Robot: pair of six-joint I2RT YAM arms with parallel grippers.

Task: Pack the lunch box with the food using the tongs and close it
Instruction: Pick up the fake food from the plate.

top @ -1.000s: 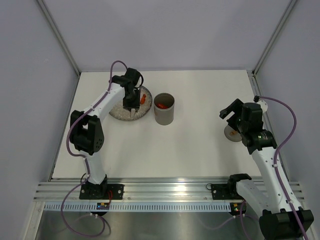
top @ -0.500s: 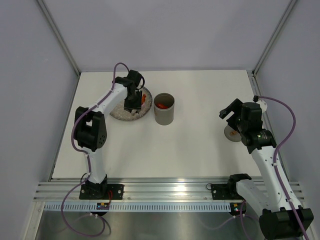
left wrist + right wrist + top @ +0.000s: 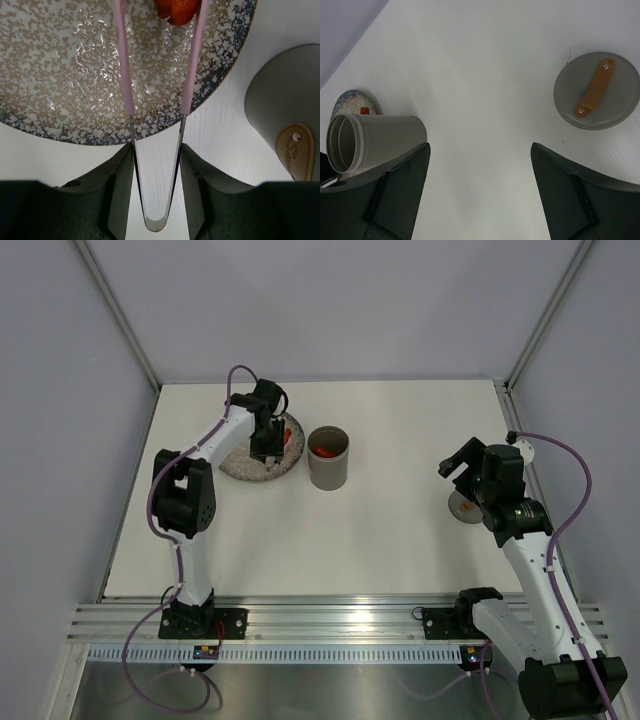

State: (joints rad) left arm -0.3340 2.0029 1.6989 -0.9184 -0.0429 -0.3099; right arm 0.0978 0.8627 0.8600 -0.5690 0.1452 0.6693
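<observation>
The left gripper (image 3: 156, 150) is partly closed on the pink tongs (image 3: 122, 75), its fingers pressing the two thin arms just above their joined end. The arms reach out over a speckled plate (image 3: 60, 100) and stand apart, one on each side of an orange-red piece of food (image 3: 176, 9) near the plate's far rim. The tips are out of sight, so contact with the food cannot be told.

The plate sits toward the far left corner of the tabletop (image 3: 400, 530). Just to its right stands the grey lunch box (image 3: 328, 458), upright and open, with something red showing inside.

To do this pick well, the tips probably need to be low, at the plate's surface, with the food centred between them. A slow, even squeeze would likely keep the piece from squirting out. The lift should clear the lunch box rim before the arm swings right.

The right gripper (image 3: 477, 150) hangs wide open and empty near the right edge, above the flat grey lid (image 3: 596, 90) with its tan strap.
</observation>
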